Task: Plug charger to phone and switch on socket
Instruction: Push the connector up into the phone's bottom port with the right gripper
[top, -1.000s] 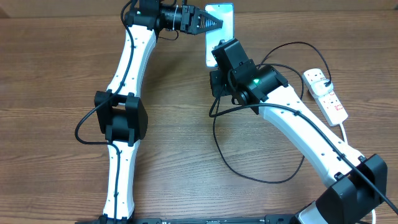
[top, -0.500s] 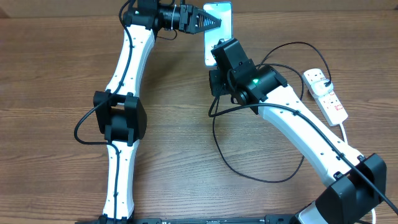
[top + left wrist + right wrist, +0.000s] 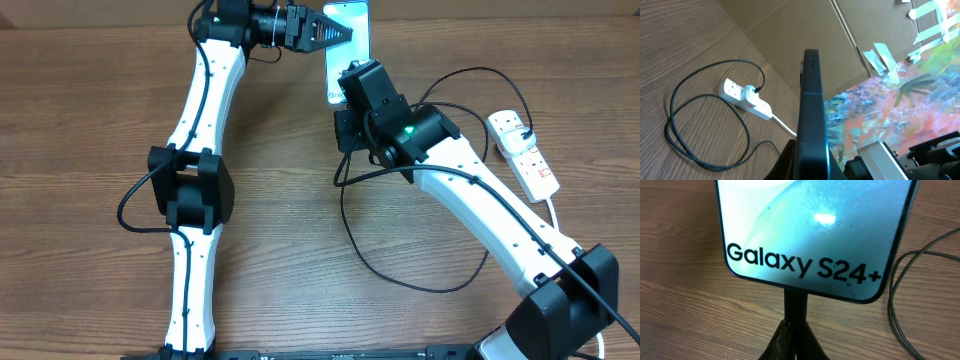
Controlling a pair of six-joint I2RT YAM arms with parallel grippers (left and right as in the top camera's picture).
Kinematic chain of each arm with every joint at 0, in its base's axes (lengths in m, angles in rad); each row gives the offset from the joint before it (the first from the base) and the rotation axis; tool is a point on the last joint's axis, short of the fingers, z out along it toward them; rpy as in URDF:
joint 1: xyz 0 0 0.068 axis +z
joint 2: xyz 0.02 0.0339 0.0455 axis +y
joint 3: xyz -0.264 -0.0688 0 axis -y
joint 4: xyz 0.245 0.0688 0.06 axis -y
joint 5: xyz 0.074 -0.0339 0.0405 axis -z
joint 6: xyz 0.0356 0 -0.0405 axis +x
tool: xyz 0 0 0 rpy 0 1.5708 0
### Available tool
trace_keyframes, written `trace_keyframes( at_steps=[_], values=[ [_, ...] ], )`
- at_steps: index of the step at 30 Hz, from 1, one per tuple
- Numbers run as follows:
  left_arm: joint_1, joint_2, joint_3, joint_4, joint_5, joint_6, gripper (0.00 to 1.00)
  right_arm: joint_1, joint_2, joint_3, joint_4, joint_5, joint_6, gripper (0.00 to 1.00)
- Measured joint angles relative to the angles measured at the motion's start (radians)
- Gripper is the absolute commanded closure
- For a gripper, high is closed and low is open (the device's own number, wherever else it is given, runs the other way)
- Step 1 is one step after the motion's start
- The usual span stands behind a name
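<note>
Shifting slightly left over the last second, the phone [image 3: 347, 42] stays clamped edgewise in the left gripper [image 3: 337, 33]. The right gripper [image 3: 791, 332], closed on the connector tip [image 3: 795, 302] of the charger [image 3: 400, 278], has followed just below the phone's lower edge. The tip meets that edge, though I cannot tell how deep it sits, so plugging looks nearly done. Well right of the phone lies the socket [image 3: 525, 150], with a white plug [image 3: 527, 135] in it and its switches judged not yet pressed. Cable loops sprawl on the table [image 3: 80, 200] below the phone, and the right wrist hides the joint from overhead.
</note>
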Motion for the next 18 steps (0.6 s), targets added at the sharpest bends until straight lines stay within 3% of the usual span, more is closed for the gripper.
trace_keyframes(
  at_steps=[18],
  values=[
    [0.005, 0.0, 0.0, 0.003, -0.009, -0.003, 0.96, 0.0, 0.003, 0.0, 0.016, 0.005, 0.0, 0.96]
  ],
)
